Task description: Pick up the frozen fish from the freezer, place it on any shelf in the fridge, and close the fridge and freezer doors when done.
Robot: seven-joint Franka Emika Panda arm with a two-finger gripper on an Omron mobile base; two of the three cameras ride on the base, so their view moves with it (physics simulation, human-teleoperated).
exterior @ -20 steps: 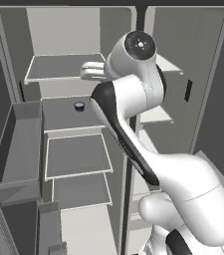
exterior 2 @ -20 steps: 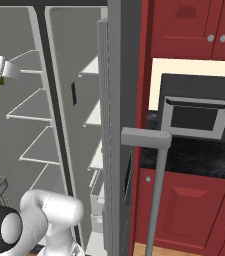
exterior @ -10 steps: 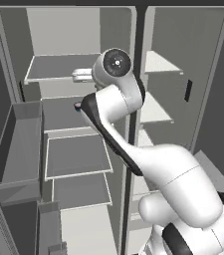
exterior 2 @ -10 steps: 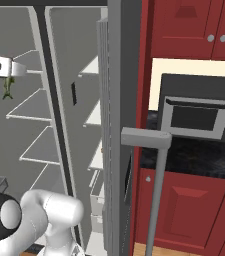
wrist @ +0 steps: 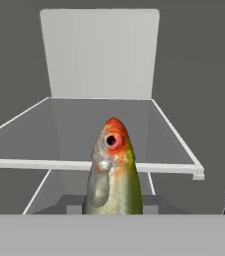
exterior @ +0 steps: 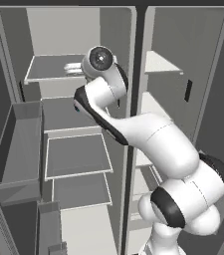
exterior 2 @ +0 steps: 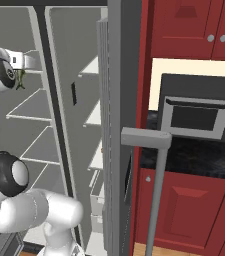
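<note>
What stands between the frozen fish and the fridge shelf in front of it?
Nothing visible. In the hand view, the frozen fish, held in the shut gripper, points at a bare grey fridge shelf with open space between them. In the left base view the gripper is at the top shelf.

open fridge [exterior: 73, 154], broad grey shelves; white arm [exterior: 133, 134] reaching to top shelf [exterior: 49, 69]; freezer [exterior: 183, 99] at right.

Three cams: two base, one hand.
Left base from behind-left, looking down into fridge [exterior: 73, 154] and freezer [exterior: 156, 64]; right base from behind-right, sharing both compartments; hand cam close, facing a fridge shelf [wrist: 84, 135].
</note>
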